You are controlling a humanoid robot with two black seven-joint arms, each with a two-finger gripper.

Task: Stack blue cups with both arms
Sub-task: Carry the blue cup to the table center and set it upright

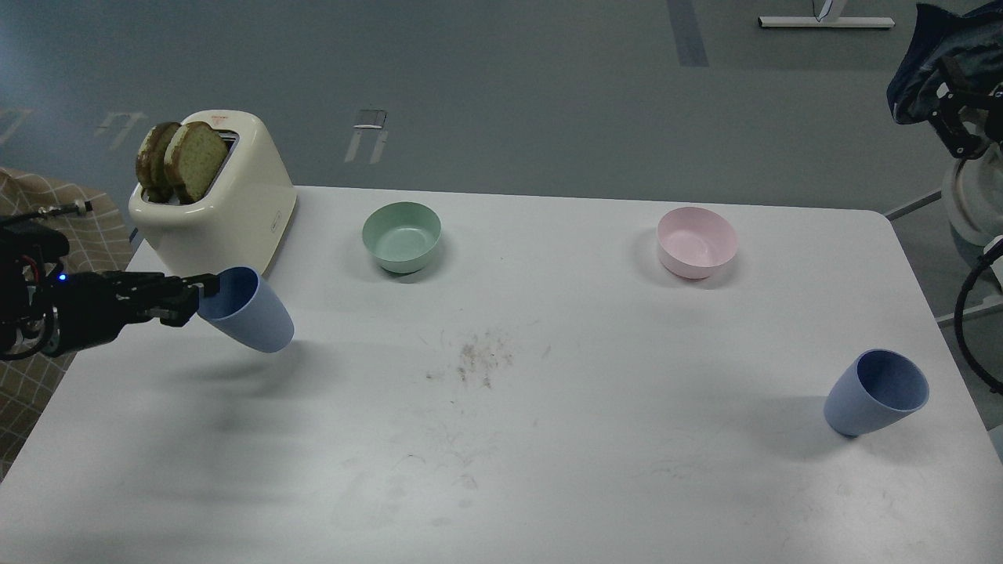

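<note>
My left gripper [202, 291] comes in from the left edge and is shut on the rim of a blue cup [251, 312]. It holds the cup lifted off the white table [509, 439] and tilted, just in front of the toaster. The second blue cup [874, 393] stands alone near the table's right edge. My right gripper is not in view; only dark parts and cables show at the far right edge.
A cream toaster [215, 204] with two bread slices stands at the back left. A green bowl [401, 236] and a pink bowl [696, 242] sit along the back. Crumb marks [478, 360] lie mid-table.
</note>
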